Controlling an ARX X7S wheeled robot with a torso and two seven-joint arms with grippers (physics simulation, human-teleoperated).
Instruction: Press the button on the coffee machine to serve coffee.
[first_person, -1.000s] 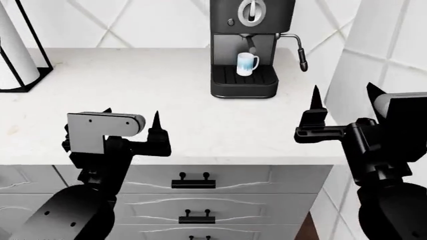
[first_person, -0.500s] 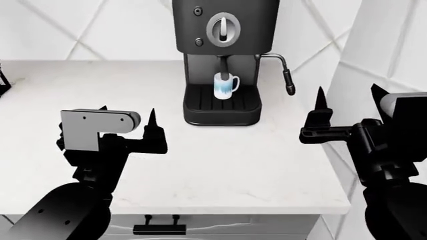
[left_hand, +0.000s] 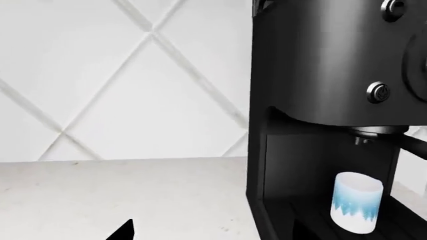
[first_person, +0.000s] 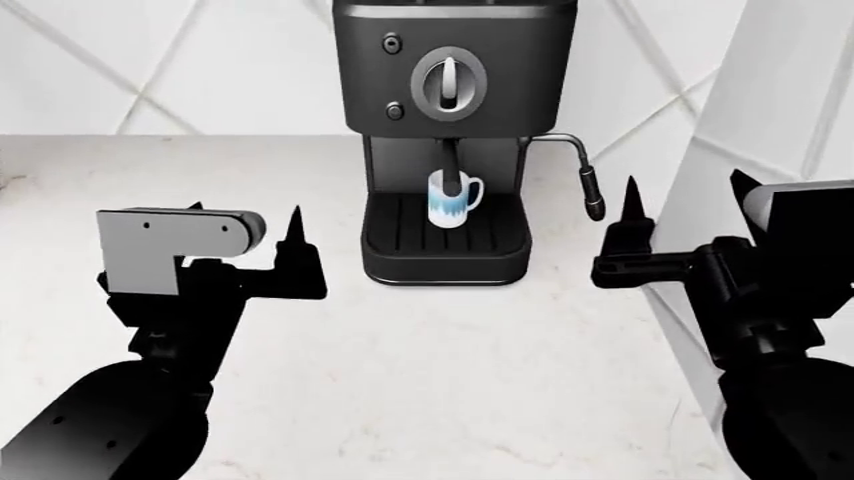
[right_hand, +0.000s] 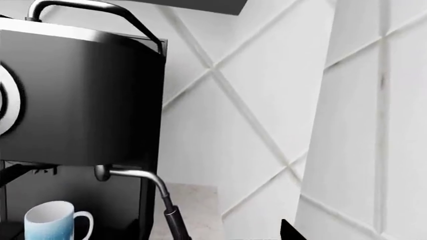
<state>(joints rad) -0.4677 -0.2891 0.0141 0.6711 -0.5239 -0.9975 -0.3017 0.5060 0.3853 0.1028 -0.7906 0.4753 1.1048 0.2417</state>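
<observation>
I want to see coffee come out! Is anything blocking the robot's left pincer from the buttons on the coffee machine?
Nothing visible. Only bare counter lies between the left pincer and the coffee machine; the buttons face it uncovered.

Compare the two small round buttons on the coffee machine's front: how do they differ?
On the coffee machine, the upper button sits high on the panel, above the dial's level. The lower button sits below the dial's centre, near the panel's bottom edge. Both are small, round, dark and left of the dial; neither gripper touches them.

Black arms, grey wrist blocks, pointed black pincer (first_person: 247, 240) fingers
</observation>
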